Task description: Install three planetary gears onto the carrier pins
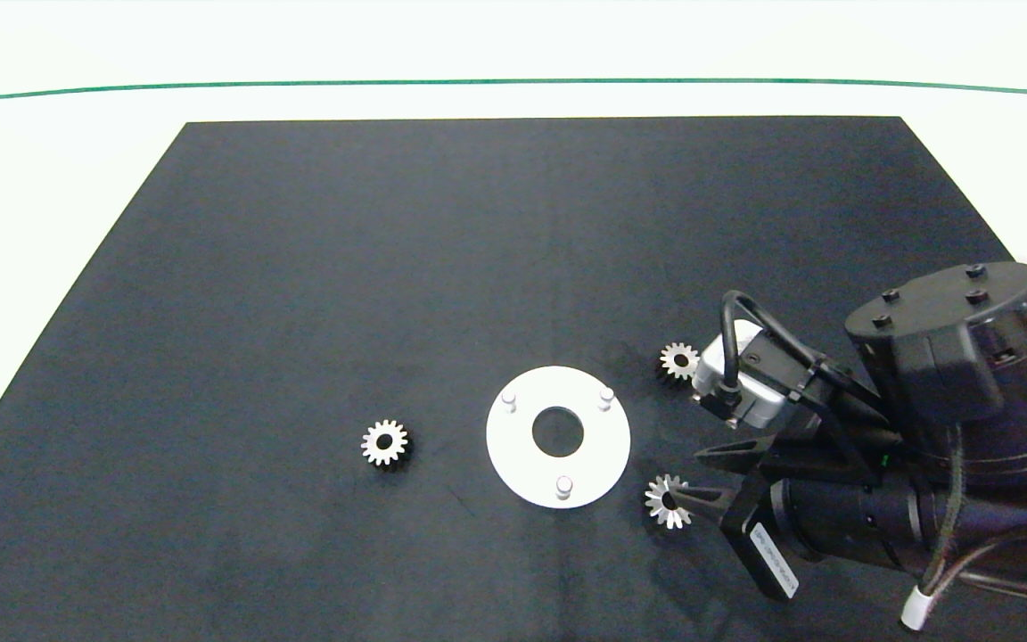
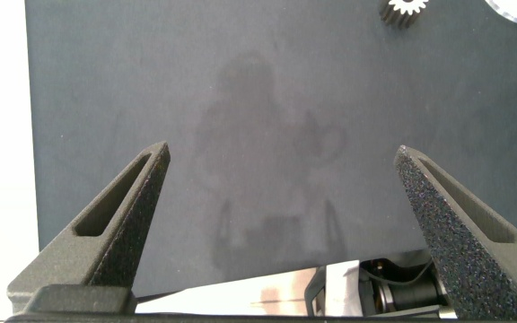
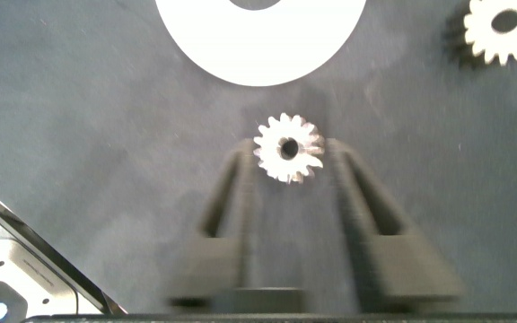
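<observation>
progress: 0 of 3 installed. All three short white cylindrical carrier pins (image 1: 564,486) on the flat white round disc (image 1: 518,455) stand bare; three pick-and-place cycles left, by my read.
near gear: small silvery-grey metal spur gear (image 1: 666,500) lies on the black tabletop (image 1: 478,250), just beside the disc's right edge, on the side nearer the robot. Lies flat, bore axis vertical, teeth radial; no long axis to align.
right gripper: right gripper (image 3: 287,161) low over that gear, fingers spread, one either side of it, not clenched. Contact with the teeth can't be confirmed. Looks like the pre-grasp for gear one.
far-right gear: second silvery-grey spur gear (image 1: 679,360) flat on the tabletop, right of the disc on its far side, next to the wrist camera housing.
left gear: third silvery-grey spur gear (image 1: 384,442) flat, left of the disc, clearly apart from it.
left gripper: left gripper (image 2: 281,224) idle, fingers wide apart, holding nothing, hanging over bare tabletop; not in the head view.
</observation>
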